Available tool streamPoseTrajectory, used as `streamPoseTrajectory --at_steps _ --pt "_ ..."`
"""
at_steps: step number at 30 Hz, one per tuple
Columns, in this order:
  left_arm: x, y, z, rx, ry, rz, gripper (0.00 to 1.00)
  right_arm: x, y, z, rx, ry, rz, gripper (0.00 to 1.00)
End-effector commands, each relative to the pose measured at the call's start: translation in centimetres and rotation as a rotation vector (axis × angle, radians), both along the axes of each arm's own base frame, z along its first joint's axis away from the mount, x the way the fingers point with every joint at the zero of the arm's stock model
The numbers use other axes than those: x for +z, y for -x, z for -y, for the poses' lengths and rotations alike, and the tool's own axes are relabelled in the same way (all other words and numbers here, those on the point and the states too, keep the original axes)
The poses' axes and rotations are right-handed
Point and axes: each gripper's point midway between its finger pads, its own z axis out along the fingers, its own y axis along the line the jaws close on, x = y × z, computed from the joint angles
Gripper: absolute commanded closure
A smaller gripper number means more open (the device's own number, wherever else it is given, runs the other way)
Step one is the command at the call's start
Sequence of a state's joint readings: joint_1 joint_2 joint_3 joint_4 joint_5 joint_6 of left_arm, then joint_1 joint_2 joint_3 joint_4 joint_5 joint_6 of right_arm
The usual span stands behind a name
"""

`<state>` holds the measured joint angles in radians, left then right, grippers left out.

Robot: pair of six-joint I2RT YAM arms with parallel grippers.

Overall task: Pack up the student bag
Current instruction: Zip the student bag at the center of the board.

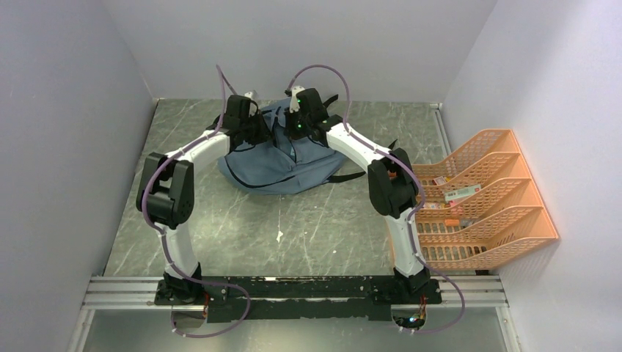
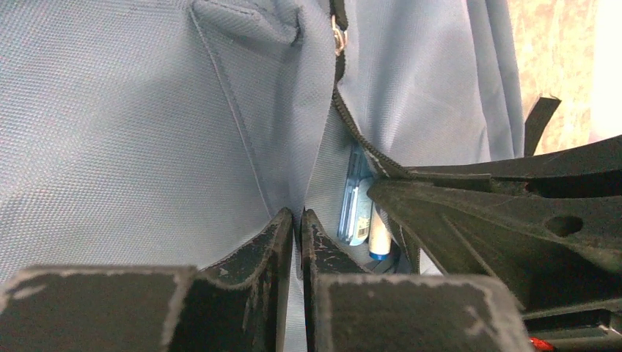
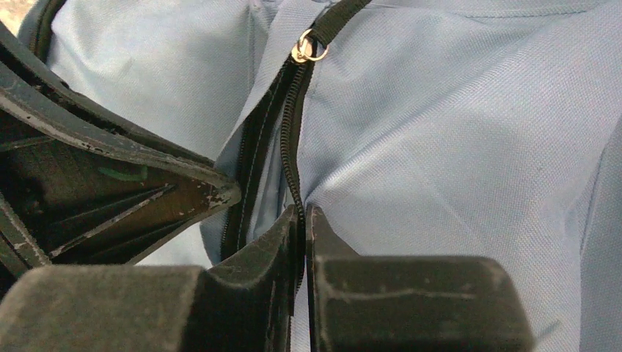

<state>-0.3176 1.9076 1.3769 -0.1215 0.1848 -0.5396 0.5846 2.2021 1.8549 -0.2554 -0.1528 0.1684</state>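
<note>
Student bag [image 1: 282,158] upper centre of top view, zipper [image 3: 292,139] part open (blue-white items [image 2: 358,213] inside). Left gripper [image 2: 299,224] pinches its fabric, right gripper [image 3: 304,220] pinches zipper edge. Step: likely gripping opening. Next: pull edges apart evenly.

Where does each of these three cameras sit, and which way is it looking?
Top: high behind the robot, looking down at the table; left arm and right arm reach the bag, rack at right.
Left wrist: on the left arm, facing the bag close up; left fingers pinch its fabric.
Right wrist: on the right arm, facing the zipper; right fingers pinch beside it.
Shared: both wrist views show the zipper and the other arm's fingers.
</note>
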Motion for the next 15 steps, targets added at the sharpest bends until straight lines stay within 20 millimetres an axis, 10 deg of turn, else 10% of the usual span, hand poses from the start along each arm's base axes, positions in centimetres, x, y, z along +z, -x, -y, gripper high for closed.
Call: streamPoseTrajectory --at_steps 1,15 --pt "2.9 -1.1 1.2 -0.035 0.072 0.078 0.85 1.2 1.5 -2.4 0.084 -0.067 -0.016 0.88" --pt "3.6 -1.6 1.2 -0.040 0.140 0.069 0.78 2.4 1.6 -2.2 0.099 -0.100 -0.021 0.70"
